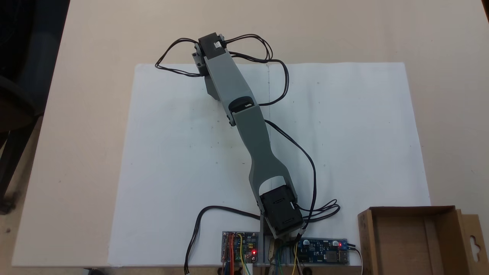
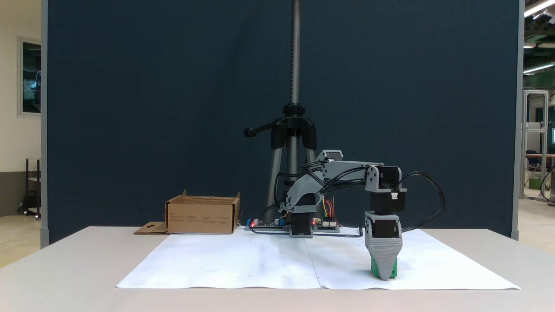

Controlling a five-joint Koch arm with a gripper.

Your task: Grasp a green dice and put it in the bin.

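bin (image 2: 201,214): brown cardboard box, far left in the side fixed view, near the arm's base and well apart from the work point. In the top-down fixed view it sits at the lower right corner (image 1: 416,240), open top, inside looks bare.
paper sheet (image 2: 243,260): white, flat on the table; we read everything else against it.
arm (image 1: 244,114): stretched out from the base and folded down at the wrist, so the top-down fixed view hides the tool under the links.
gripper (image 2: 384,272): pointing straight down, tip at sheet level. One grey jaw faces the camera and covers the other, so we cannot tell whether the claw is spread, closed or pinching.
green dice (image 2: 393,270): on the sheet, right of centre in the side fixed view; green peeks out on both sides of the jaw tip, touching it or right behind it.
step, our read: grasp, before lift.
how we'd do it: keep the wrist vertical, centre the cube between the jaws, close slowly so it doesn't squirt sideways, confirm hold before raising.
risk: a cube with rounded edges can twist out of an off-centre pinch; long carry back to the box.
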